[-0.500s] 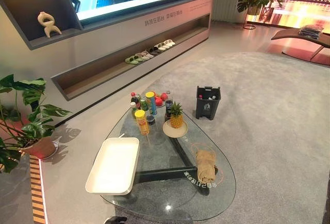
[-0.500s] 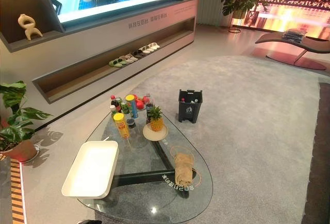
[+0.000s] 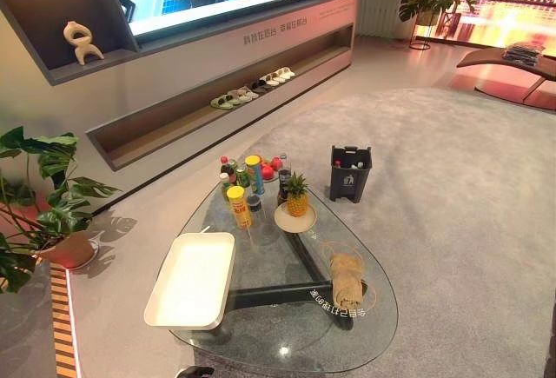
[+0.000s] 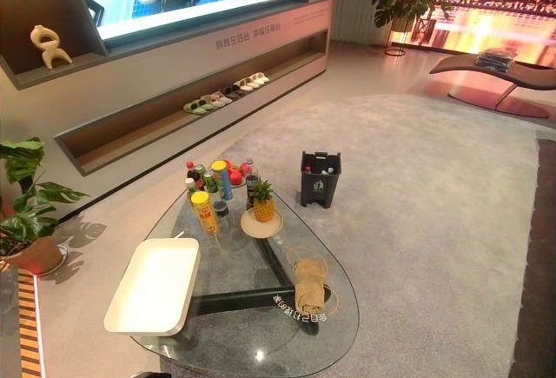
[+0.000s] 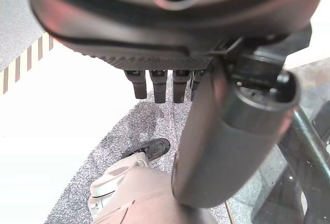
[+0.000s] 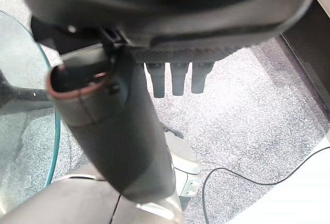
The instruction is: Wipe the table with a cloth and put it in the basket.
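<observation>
Left hand [image 5: 216,131] and right hand [image 6: 113,131] are both hanging a little above table height, fingers straight and relaxed, holding nothing — no reach going yet, I'd say. Cloth [image 3: 347,279] is lying rolled on the glass tabletop [image 3: 287,348], near-right part, apart from everything else. White tray [image 3: 193,278] is sitting left; bottles [image 3: 238,206] and pineapple plate [image 3: 295,216] are crowding the far end. Dark basket [image 3: 350,172] is standing on the carpet beyond the table — presumably the drop-off.

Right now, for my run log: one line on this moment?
cloth: folded on glass table | left hand: open, empty | right hand: open, empty | wiping: not begun
</observation>
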Controlling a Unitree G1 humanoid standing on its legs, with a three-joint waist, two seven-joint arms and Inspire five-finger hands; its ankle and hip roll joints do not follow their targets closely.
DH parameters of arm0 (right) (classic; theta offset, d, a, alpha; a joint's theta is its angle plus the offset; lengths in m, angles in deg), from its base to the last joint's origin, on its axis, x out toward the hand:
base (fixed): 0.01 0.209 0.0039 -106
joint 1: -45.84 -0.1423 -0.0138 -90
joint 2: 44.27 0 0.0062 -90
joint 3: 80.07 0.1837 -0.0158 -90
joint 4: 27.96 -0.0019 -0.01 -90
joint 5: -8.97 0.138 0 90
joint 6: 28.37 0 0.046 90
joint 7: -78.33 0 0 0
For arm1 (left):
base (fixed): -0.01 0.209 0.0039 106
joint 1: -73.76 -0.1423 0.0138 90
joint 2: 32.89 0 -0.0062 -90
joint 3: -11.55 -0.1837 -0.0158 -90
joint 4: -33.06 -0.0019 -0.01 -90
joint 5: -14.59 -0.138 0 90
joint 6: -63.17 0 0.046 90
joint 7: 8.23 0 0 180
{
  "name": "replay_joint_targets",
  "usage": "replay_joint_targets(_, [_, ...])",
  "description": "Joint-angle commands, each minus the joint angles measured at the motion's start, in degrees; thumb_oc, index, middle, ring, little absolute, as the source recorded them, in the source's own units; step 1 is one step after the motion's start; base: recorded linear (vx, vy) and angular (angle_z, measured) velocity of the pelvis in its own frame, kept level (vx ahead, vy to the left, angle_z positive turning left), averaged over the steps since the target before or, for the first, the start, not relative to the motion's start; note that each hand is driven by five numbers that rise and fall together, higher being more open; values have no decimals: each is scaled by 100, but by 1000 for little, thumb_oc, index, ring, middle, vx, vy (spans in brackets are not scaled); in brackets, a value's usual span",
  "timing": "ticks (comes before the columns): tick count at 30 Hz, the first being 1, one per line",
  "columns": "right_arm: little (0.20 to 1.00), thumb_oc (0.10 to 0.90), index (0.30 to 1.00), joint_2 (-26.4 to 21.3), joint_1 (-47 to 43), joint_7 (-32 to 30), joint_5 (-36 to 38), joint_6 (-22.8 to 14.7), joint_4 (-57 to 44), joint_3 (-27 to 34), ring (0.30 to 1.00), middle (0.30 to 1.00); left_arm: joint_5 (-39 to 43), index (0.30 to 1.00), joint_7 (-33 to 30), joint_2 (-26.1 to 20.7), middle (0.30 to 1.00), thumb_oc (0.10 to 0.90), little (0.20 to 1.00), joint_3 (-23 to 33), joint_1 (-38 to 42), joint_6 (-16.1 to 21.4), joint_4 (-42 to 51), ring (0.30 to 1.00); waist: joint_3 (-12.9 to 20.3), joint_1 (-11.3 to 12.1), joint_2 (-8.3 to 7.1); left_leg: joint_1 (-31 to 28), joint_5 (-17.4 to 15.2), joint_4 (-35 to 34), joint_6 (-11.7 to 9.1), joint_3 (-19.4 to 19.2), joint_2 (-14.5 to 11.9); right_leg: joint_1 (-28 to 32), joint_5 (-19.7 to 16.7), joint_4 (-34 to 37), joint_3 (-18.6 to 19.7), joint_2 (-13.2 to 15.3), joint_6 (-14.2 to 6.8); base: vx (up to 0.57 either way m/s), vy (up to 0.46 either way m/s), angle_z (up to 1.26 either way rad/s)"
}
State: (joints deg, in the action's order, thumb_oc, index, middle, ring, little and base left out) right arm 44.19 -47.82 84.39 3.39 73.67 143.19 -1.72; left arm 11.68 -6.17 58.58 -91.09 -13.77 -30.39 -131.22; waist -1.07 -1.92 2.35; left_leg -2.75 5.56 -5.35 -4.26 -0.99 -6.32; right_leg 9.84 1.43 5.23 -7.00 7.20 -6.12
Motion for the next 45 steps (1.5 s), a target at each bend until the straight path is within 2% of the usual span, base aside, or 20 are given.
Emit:
replay_joint_targets(1, [900,800,900,82,-370,-28,21,60,358,71,900,900,-9,900,2,-86,900,800,900,18,450,-1,-388,900,-355,143,-122,-389,-714,35,44,-261,183,-248,-182,-23,-7,33,-17,0,0,0])
replay_joint_targets(20, [900,800,900,34,-369,-242,29,64,357,136,900,900,8,900,-135,-125,900,800,900,95,447,-18,-424,900,-351,153,-154,-396,-710,35,29,-252,166,-239,-181,-23,-4,26,-17,0,0,0])
replay_joint_targets(30, [900,800,900,-120,-356,-122,-100,173,356,130,900,900,181,900,-284,-250,900,800,900,232,398,15,-369,900,-465,162,-116,-295,-648,35,31,-209,197,-338,-240,-23,71,6,-27,28,0,0])
replay_joint_targets(34, [900,800,900,-216,-445,44,-342,374,264,17,900,900,533,900,-274,-303,900,800,900,188,444,93,-222,900,-721,136,-40,5,-525,35,33,-220,217,-663,-371,-23,142,30,-41,-45,18,0])
replay_joint_targets(37, [900,800,900,-275,-550,555,-754,610,206,-142,900,900,712,900,-198,-329,900,800,900,157,573,213,-122,900,-916,106,0,215,-453,35,46,-230,238,-900,-451,-23,175,35,-29,-157,24,-1])
replay_joint_targets(38, [900,800,900,-341,-730,1034,-1110,846,285,-392,900,900,1057,900,-201,-418,900,800,900,151,840,310,-7,900,-1149,95,42,463,-361,35,57,-207,267,-1172,-541,-23,213,26,-9,-206,12,-2])
replay_joint_targets(40, [900,800,900,-372,-871,1187,-1215,955,333,-574,900,900,1278,900,-165,-518,900,800,900,180,1067,306,80,900,-1300,94,69,630,-311,35,77,-191,289,-1359,-590,-23,254,11,11,-230,-1,-1])
replay_joint_targets(41, [900,800,900,-404,-1106,1147,-1088,1000,389,-785,900,900,1619,900,-173,-660,900,800,900,169,1430,272,172,900,-1522,95,108,914,-228,35,110,-96,334,-1644,-650,-23,332,-38,41,-231,-24,-2])
replay_joint_targets(45, [900,800,900,-562,-1512,754,-806,936,196,-859,900,900,2287,900,-214,-1067,900,800,900,213,1969,284,277,900,-1913,51,102,1394,-110,35,134,23,414,-2138,-749,-23,445,-71,47,-147,-20,2])
